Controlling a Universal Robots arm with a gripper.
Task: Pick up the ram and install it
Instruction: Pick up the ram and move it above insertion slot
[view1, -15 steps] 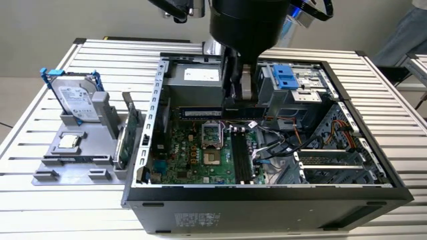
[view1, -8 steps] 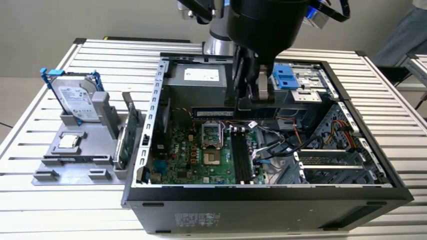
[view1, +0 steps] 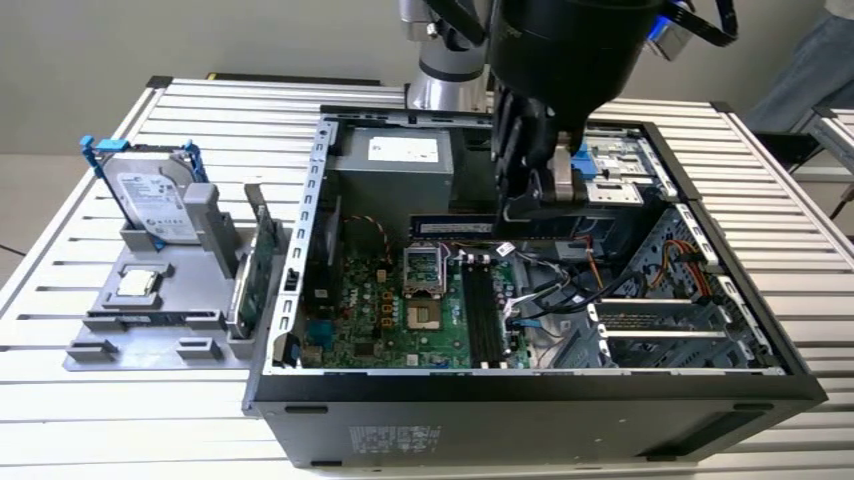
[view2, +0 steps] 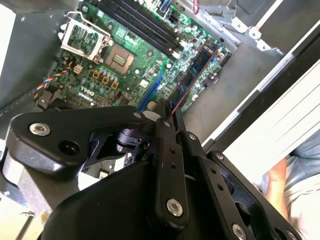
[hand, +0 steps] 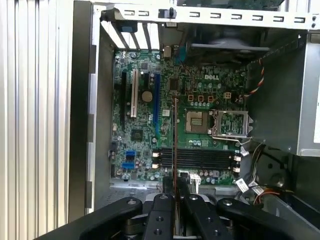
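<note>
thin dark ram (view1: 454, 228), held level, on edge

A slatted metal table (view1: 80, 420) bears an open computer case (view1: 534, 415) beside a grey parts stand (view1: 147, 335).

Black gripper (view1: 530, 208), dark bluish ram (view1: 461, 228), green motherboard (view1: 400, 310) with black slots, orange wires (view1: 683, 252), black computer case (view1: 534, 410), silver hard drive (view1: 150, 200) in blue frame at its nine o'clock, grey stand (view1: 147, 330), white ribbed table (view1: 54, 260)

white logo (hand: 216, 77) on motherboard (hand: 142, 142), printed label (view1: 140, 190) on hard drive (view1: 163, 215)
</note>
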